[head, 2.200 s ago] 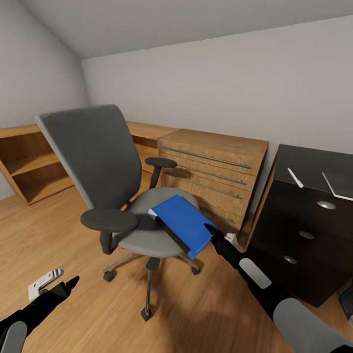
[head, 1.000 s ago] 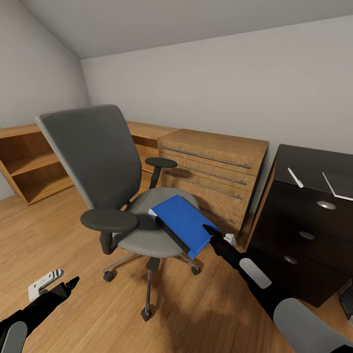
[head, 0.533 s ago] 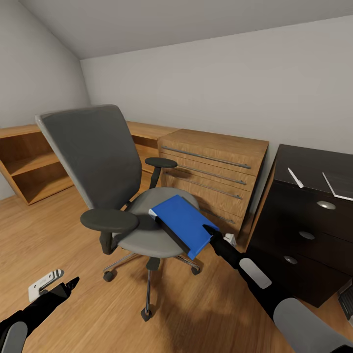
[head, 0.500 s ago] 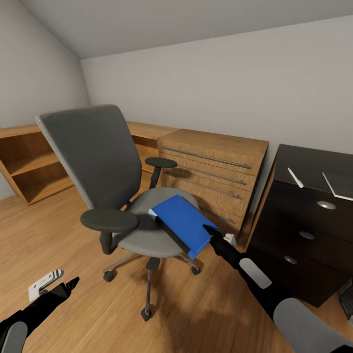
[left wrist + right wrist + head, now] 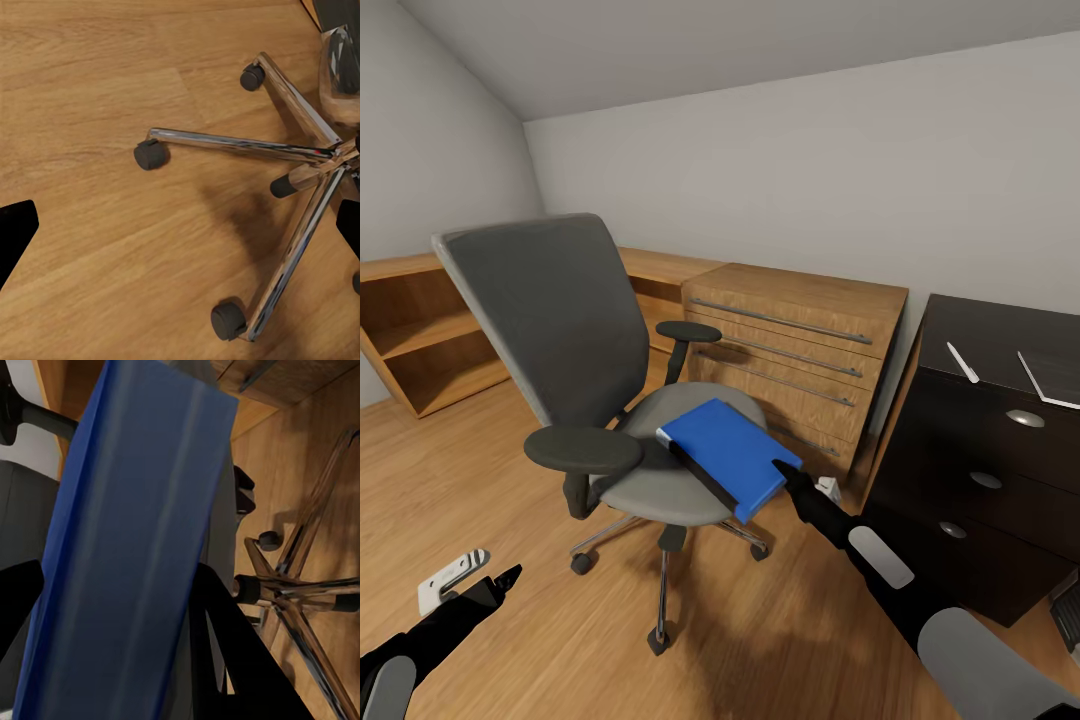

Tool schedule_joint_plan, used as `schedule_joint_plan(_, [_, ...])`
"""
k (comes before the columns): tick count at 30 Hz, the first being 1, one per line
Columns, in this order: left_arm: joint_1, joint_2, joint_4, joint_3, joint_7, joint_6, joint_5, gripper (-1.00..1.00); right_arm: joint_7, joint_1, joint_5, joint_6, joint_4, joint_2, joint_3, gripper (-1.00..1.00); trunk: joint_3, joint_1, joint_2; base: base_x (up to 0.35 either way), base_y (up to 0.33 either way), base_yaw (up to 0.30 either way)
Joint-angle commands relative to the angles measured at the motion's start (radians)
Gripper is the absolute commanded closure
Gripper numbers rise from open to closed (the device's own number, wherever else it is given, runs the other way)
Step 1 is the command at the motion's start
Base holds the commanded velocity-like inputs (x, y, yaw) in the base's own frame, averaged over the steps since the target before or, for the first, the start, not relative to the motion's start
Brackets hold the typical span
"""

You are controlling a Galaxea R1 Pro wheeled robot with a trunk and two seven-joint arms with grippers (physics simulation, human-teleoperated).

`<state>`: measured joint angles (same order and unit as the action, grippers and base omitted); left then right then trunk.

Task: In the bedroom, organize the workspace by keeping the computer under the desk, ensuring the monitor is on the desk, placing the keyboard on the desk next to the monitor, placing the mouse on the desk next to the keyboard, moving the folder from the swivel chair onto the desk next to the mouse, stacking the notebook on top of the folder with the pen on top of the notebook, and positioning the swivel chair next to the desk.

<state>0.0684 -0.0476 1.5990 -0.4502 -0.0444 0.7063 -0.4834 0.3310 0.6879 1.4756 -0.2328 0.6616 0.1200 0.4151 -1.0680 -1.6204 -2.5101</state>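
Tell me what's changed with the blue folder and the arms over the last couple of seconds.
The right pincer closed in on the folder's near edge and now has it between its fingers; in the last half second the folder shifted slightly up and away on the swivel chair seat. The left pincer hangs low over the floor as before; the pen and the notebook stayed put.

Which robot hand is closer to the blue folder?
The right. The right gripper grips the folder's near edge on the chair; the left gripper hangs low over the floor, well away.

Folder (image 5: 725, 455) nudged up-left w/ right gripper (image 5: 788, 469).
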Motion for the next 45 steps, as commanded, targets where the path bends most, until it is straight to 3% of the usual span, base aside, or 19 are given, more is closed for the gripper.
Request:
schedule_joint_plan(1, [0.001, 0.000, 0.001, -0.001, -0.005, 0.005, -0.010, -1.00, 0.002, 0.001, 0.009, -0.001, 0.000, 0.001, 0.004, 1.00, -0.001, 0.000, 0.000, 0.000, 0.000, 0.000])
schedule_joint_plan(3, [0.001, 0.000, 0.001, -0.001, -0.004, 0.005, -0.010, -1.00, 0.001, 0.001, 0.009, -0.002, 0.000, 0.001, 0.004, 1.00, -0.001, 0.000, 0.000, 0.000, 0.000, 0.000])
schedule_joint_plan(37, [0.001, 0.001, -0.002, -0.003, -0.008, 0.004, -0.010, -1.00, 0.002, 0.001, 0.009, -0.002, 0.002, 0.003, -0.001, 1.00, 0.131, 0.016, 0.008, 0.000, 0.000, 0.000])
schedule_joint_plan(40, [0.001, 0.000, -0.067, -0.004, -0.009, -0.002, -0.009, -1.00, 0.002, 0.001, 0.009, -0.001, 0.004, 0.004, -0.001, 1.00, 0.142, 0.017, 0.008, -0.003, 0.000, 0.000])
schedule_joint_plan(41, [0.001, -0.001, -0.128, -0.014, -0.008, -0.006, -0.008, -1.00, 0.002, 0.001, 0.009, 0.000, 0.005, 0.005, -0.001, 1.00, 0.146, 0.017, 0.008, -0.136, 0.000, 0.000])
schedule_joint_plan(45, [0.001, -0.003, -0.225, -0.056, -0.006, -0.010, -0.005, -1.00, 0.004, 0.001, 0.009, 0.003, 0.005, 0.005, -0.002, 1.00, 0.161, 0.019, 0.009, -0.237, 0.000, 0.000])
